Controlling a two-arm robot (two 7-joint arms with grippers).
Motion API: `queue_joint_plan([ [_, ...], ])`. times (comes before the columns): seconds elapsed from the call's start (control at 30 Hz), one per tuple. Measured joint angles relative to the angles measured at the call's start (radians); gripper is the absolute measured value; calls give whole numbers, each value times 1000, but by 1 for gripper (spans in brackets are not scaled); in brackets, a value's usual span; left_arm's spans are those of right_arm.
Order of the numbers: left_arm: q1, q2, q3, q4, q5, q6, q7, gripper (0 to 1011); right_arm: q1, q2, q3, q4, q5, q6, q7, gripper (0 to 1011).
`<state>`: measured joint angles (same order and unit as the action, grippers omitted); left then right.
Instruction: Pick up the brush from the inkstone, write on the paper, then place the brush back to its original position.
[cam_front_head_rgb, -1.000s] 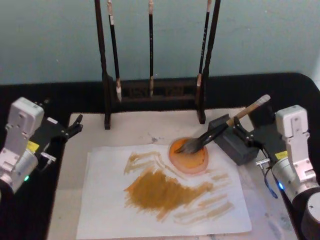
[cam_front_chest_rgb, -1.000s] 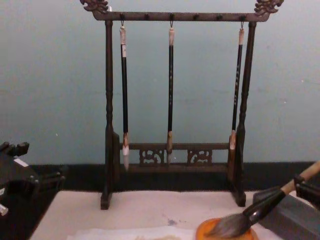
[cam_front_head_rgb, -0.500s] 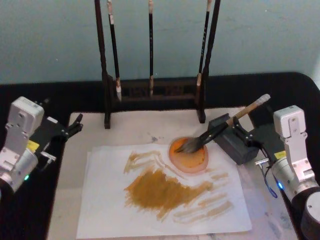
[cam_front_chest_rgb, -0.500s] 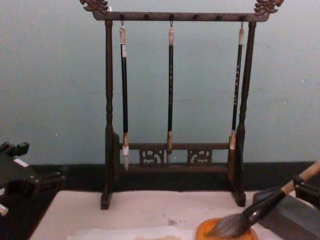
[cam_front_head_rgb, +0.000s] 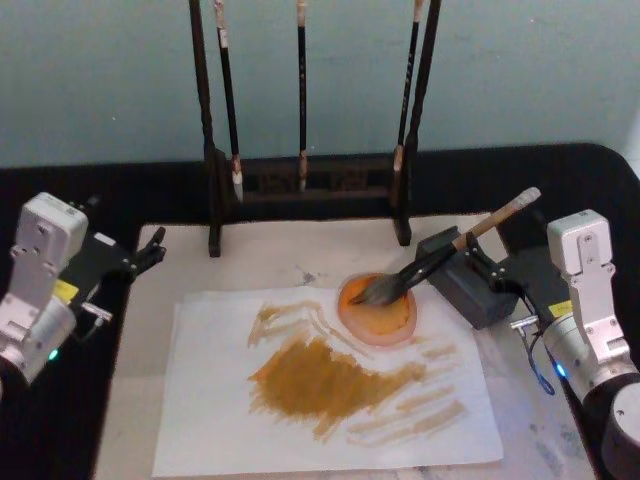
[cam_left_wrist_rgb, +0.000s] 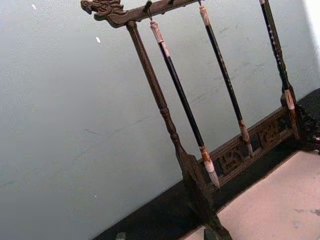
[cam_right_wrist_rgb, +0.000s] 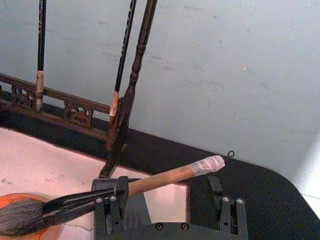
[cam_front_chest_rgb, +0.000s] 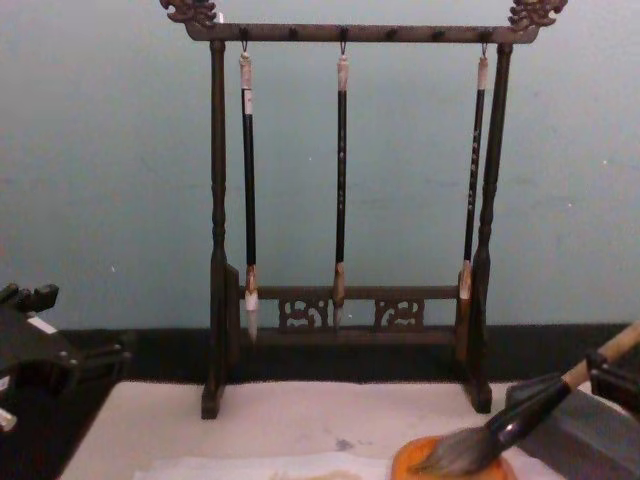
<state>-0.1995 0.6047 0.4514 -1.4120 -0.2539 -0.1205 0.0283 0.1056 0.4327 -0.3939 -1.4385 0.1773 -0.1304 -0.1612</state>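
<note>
Head view: the brush (cam_front_head_rgb: 445, 254) leans on the grey block (cam_front_head_rgb: 462, 278), bristles in the orange dish (cam_front_head_rgb: 378, 311), handle raised toward the right gripper (cam_front_head_rgb: 487, 272), whose fingers spread wide around it. Left of the dish, the paper (cam_front_head_rgb: 320, 380) carries ochre strokes.

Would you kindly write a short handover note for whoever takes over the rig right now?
Right hand: open, astride the handle of the brush, not gripping it.
Left hand: open, idle at the left edge of the mat.
Brush: lies on the grey inkstone, its tuft in the orange dish.
Paper: on the mat, already covered with ochre strokes.
Done: the writing; the brush looks returned.
Left: probably just draw the right hand away.
</note>
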Motion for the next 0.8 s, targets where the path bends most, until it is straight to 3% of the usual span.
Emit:
queue_joint_plan([
  [0.8,0,0,0,0,0,0,0,1010,0,0,0,0,1,0,0,1000],
])
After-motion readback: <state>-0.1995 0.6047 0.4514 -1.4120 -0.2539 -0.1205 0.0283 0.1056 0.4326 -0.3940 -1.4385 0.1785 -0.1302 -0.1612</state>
